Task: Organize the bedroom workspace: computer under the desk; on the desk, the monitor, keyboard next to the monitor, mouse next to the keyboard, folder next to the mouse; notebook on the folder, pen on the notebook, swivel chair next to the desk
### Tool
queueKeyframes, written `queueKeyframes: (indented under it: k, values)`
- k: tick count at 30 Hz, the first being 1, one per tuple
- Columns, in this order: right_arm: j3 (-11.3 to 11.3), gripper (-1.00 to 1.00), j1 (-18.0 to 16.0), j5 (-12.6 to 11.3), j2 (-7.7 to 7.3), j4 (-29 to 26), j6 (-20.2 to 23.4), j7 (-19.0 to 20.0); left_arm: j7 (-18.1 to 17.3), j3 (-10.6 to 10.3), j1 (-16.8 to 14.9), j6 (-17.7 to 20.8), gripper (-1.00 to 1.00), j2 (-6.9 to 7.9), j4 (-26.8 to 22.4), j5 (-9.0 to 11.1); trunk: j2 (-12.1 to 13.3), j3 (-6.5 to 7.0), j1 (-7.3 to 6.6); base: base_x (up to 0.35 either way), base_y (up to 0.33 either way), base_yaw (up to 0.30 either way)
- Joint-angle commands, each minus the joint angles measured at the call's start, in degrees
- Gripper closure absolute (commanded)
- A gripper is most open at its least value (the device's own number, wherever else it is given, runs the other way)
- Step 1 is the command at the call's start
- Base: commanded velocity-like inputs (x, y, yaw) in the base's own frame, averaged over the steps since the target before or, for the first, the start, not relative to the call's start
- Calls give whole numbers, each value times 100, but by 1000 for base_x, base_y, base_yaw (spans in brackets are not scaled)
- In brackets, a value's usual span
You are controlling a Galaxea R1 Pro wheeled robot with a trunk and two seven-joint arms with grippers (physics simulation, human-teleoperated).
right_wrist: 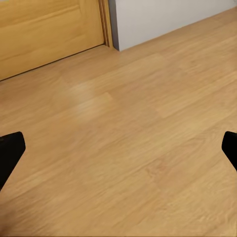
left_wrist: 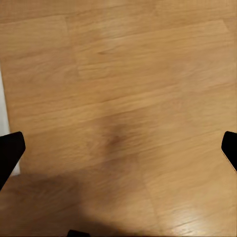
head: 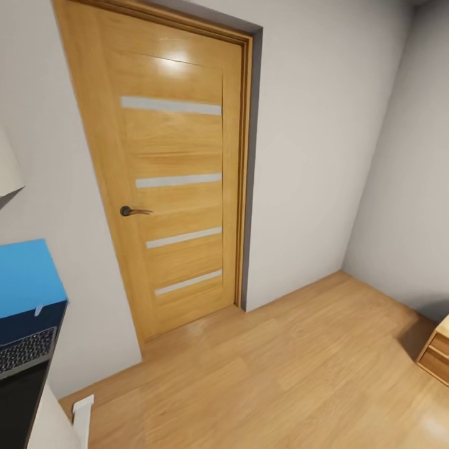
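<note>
At the left edge of the head view stands a bright blue upright panel at the back of the glossy black desk (head: pixel 19 399). The near end of the black keyboard (head: pixel 25 352) sits in front of the blue panel. In the left wrist view my left gripper (left_wrist: pixel 118 148) is open over bare wood floor, with its black fingertips (left_wrist: pixel 10 150) wide apart. My right gripper (right_wrist: pixel 118 148) is also open above the floor, with nothing between its fingers (right_wrist: pixel 9 150).
A closed wooden door (head: pixel 174 174) with a dark handle (head: pixel 128 211) stands ahead in a grey wall. Wood floor (head: pixel 280 374) stretches to the right, where a light wood dresser corner (head: pixel 436 355) juts in. A white shape (head: pixel 81 415) stands low beside the desk.
</note>
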Motion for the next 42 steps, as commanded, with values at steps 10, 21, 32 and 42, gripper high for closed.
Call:
queueKeyframes:
  k: [10,21,32,42]
  values:
    - [-1,-100,-4,-28,19,15,-13,-8,-3,-3,-5,-4,-100,-2,4,28,-3,-7,4,330,-26,12]
    - [-3,-100,-4,-30,26,14,-5,-35,-3,-2,-4,-33,-100,-9,4,28,-3,-7,4,134,-62,232]
    - [-5,-100,-4,-26,1,-3,-11,-37,6,-3,-4,-26,-100,-1,4,28,-3,-7,4,294,-77,22]
    - [-10,-100,-4,-30,9,1,-5,-47,6,-3,-4,-4,-100,-2,4,31,-3,-7,4,203,-272,119]
